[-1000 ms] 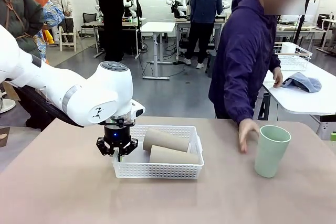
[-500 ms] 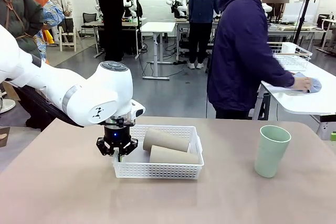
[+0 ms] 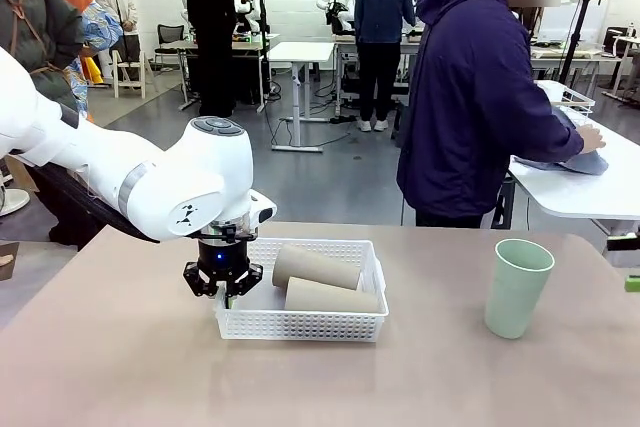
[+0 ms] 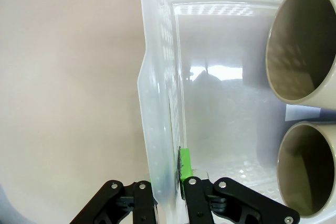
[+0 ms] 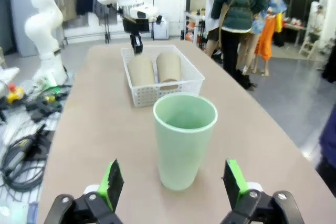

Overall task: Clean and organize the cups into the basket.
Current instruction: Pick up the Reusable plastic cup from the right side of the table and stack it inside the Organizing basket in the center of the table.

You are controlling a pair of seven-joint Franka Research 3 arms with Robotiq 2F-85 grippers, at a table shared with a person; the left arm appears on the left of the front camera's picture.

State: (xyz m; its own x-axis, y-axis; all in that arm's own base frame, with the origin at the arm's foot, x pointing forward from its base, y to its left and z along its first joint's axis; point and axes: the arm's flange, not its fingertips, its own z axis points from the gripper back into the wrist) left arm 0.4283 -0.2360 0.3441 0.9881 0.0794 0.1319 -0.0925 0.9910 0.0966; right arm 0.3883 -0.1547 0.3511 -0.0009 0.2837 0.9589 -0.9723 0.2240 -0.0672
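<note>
Two tan cups (image 3: 316, 267) (image 3: 332, 297) lie on their sides in the white lattice basket (image 3: 300, 326), their open mouths (image 4: 302, 51) (image 4: 310, 169) facing the left wrist camera. My left gripper (image 3: 223, 290) is shut on the basket's left wall (image 4: 157, 103), one green pad (image 4: 185, 163) inside and the other finger outside. The mint green cup (image 3: 517, 288) stands upright on the table at the right. In the right wrist view that cup (image 5: 185, 140) stands just ahead of my right gripper (image 5: 173, 182), which is open with nothing between its fingers. The basket (image 5: 157, 92) lies beyond it.
A person in a dark purple jacket (image 3: 470, 107) stands at the far right edge, turned to a white side table (image 3: 580, 187) and holding a blue cloth (image 3: 575, 160). Cables and tools (image 5: 23, 129) lie off the table's side. Bare tabletop (image 3: 430, 377) lies between basket and mint cup.
The person's hand has left the mint cup's side and gone to the blue cloth on the side table. My left gripper and the basket have not moved.
</note>
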